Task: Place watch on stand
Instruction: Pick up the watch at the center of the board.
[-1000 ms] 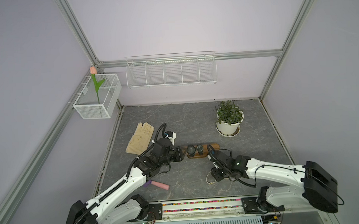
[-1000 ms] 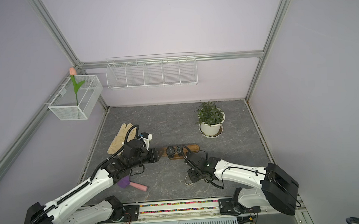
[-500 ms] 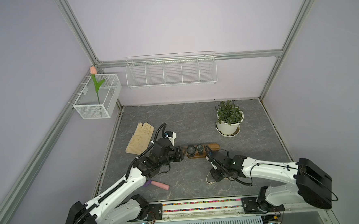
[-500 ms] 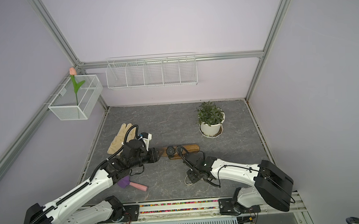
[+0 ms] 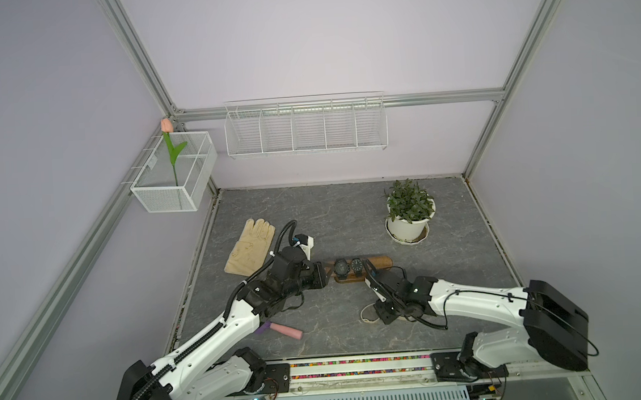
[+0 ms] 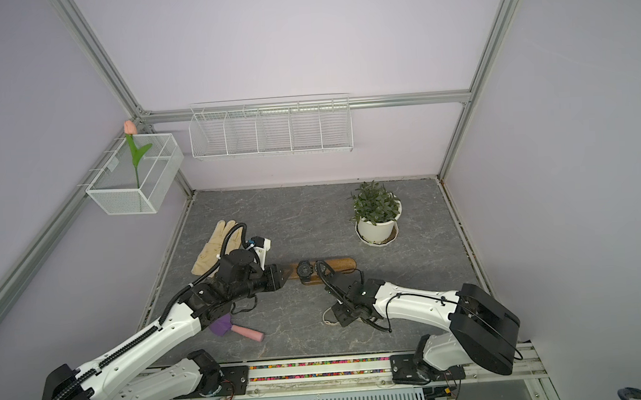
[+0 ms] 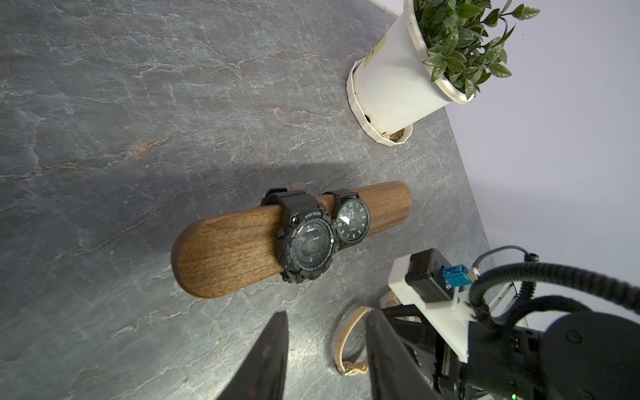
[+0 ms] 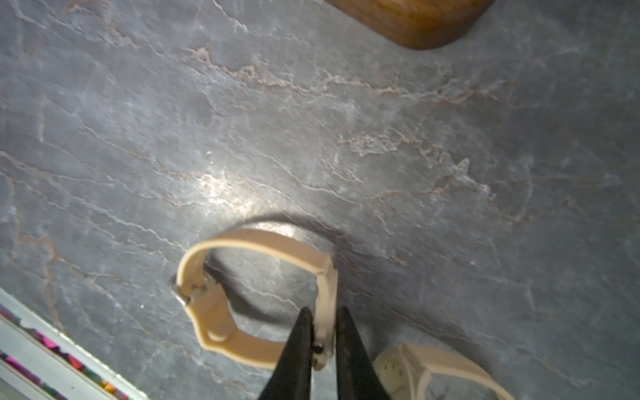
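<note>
2 black watches (image 7: 308,246) on stand (image 7: 225,249), 2 beige watches (image 8: 415,360) on tabletop (image 7: 138,104).
One beige watch (image 8: 263,240) pinched in right claw (image 8: 322,311); left claw (image 7: 327,315) released.

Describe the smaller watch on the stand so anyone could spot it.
On the gray table, a wooden stand holds two black watches side by side. The smaller watch sits nearer the potted plant; it has a slim round clock face, unlike the chunky sport watch beside it.

Robot lab test cell: aluminium frame (image 5: 438,97), lilac panel walls (image 5: 322,39), rail-mounted arms (image 5: 479,305).
</note>
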Motion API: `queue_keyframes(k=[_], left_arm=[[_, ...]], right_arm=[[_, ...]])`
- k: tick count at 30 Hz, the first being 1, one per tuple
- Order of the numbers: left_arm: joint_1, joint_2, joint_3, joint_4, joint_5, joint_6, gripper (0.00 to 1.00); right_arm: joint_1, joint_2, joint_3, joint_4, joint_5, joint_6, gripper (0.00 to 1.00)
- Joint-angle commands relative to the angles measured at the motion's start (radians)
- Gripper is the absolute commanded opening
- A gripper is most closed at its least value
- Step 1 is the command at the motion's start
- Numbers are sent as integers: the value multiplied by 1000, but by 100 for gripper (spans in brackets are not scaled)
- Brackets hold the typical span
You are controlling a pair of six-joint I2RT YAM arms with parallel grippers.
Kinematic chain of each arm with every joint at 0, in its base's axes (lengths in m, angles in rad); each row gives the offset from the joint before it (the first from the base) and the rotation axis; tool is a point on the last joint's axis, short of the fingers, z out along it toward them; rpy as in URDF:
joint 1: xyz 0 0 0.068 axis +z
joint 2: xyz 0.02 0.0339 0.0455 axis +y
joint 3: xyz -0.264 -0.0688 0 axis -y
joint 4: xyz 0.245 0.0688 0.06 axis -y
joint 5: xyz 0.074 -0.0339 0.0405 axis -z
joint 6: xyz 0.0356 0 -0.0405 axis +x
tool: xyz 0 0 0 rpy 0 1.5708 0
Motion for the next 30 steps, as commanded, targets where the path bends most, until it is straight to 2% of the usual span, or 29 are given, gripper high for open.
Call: queue_keyframes(k=[1, 3, 9, 11, 16, 19, 23, 26, 30], left_arm=[[0, -32, 46, -26, -17, 11, 40], [2, -45, 50, -31, -20, 11, 41], [6, -89, 50, -21, 11, -1, 43], [6, -92, 54, 20, 81, -3, 45], [5, -3, 85, 135, 357, 6, 48], [-1, 72, 125, 138, 453, -1, 50], [-33, 114, 146, 189, 505, -19, 48], [-58, 114, 180, 146, 516, 39, 45], [-84, 128, 275, -47, 490, 196, 48]], right_arm=[[-4, -57, 13, 3, 4, -17, 12], [-5, -80, 13, 0, 17, -23, 9], [-13, -131, 27, -38, 34, -25, 7], [-29, -139, 58, -81, 40, -1, 7], [-55, -135, 183, -180, 26, 41, 7], [-60, -126, 251, -231, 38, 60, 7], [-66, -113, 306, -295, 55, 95, 7], [-82, -111, 337, -321, 29, 120, 7], [-114, -100, 401, -359, -24, 109, 7]])
